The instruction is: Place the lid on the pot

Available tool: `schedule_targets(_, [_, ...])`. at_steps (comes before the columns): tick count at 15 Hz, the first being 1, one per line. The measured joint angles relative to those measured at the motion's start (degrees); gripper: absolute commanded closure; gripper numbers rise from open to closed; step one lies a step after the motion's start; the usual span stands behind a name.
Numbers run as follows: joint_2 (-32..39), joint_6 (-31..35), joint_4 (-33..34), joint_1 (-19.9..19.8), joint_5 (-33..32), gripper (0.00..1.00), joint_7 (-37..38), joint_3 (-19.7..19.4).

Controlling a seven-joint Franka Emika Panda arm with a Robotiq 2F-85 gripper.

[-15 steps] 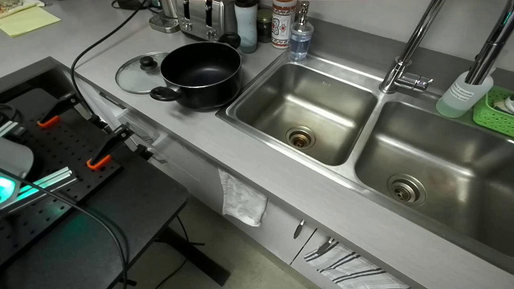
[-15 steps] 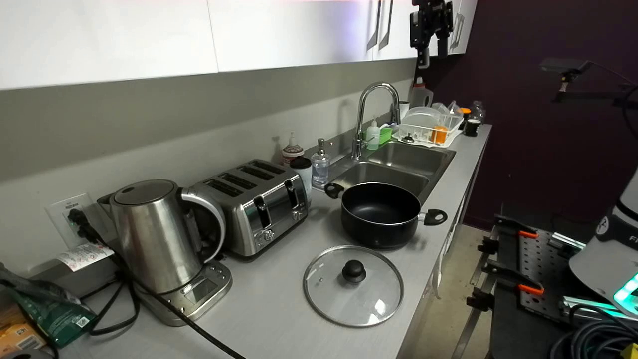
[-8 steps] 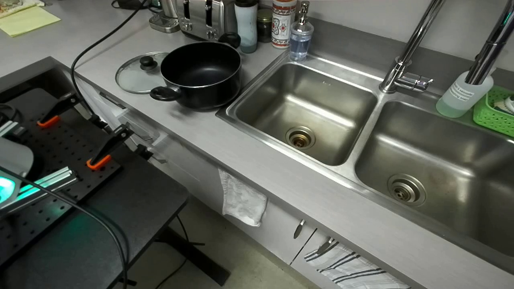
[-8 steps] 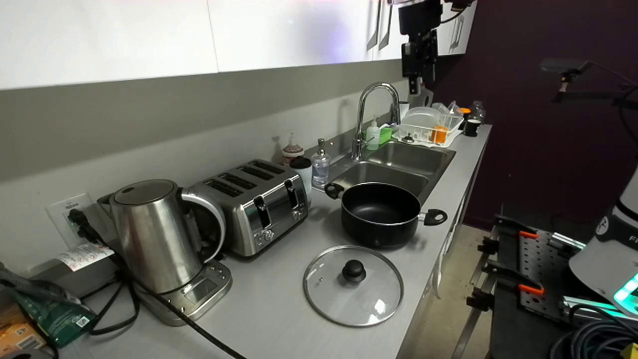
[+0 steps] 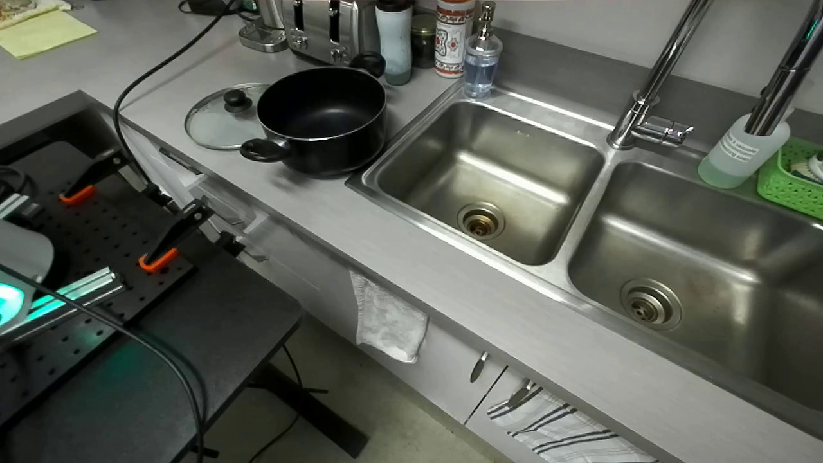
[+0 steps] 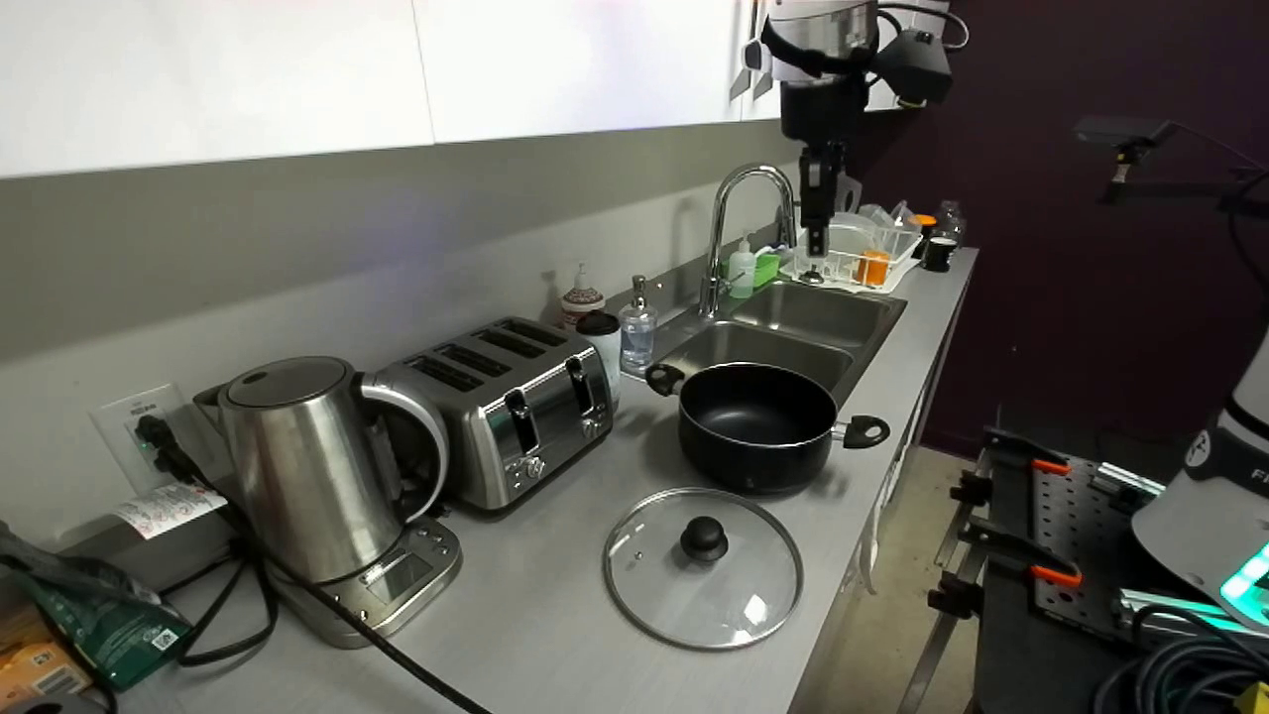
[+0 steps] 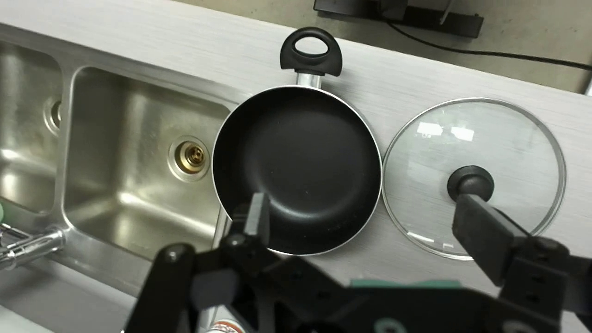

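Note:
The black pot (image 7: pixel 296 138) stands on the counter beside the sink, its inside bare, in the wrist view and both exterior views (image 5: pixel 347 154) (image 6: pixel 753 466). Right against it in the wrist view lies the glass lid (image 7: pixel 425 166), flat on the counter with its black knob (image 7: pixel 471 178) up; the lid (image 6: pixel 654 595) also shows in both exterior views (image 5: pixel 209 128). My gripper (image 7: pixel 363 198) is open and points down, well above the counter, with nothing held. In the wrist view one finger overlaps the pot, the other the knob's edge. An exterior view shows my gripper (image 6: pixel 817 243) in the air, before the dish rack.
A toaster (image 6: pixel 496 397), a kettle (image 6: pixel 307 466) and a soap dispenser (image 6: pixel 637 332) line the wall side. The faucet (image 6: pixel 729 218) rises behind the double sink (image 5: pixel 488 180). White cupboards (image 6: pixel 575 69) hang above. A black cable (image 5: pixel 161 64) crosses the counter past the lid.
My gripper has come down from the cupboards' height in an exterior view, bringing more of the arm into sight, and has shifted slightly left. The pot and lid have stayed put.

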Motion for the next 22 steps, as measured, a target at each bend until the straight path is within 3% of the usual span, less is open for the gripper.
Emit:
schedule_targets(6, [1.67,10.42,-4.63,2.00,-4.54,0.00,-5.70,1.07])
schedule_targets(12, [6.62,17.82,-4.78,2.59,-5.50,0.00,-13.61,1.16])
schedule_targets(22, [17.60,21.35,-0.66,3.15,-4.89,0.00,-28.34,1.17])
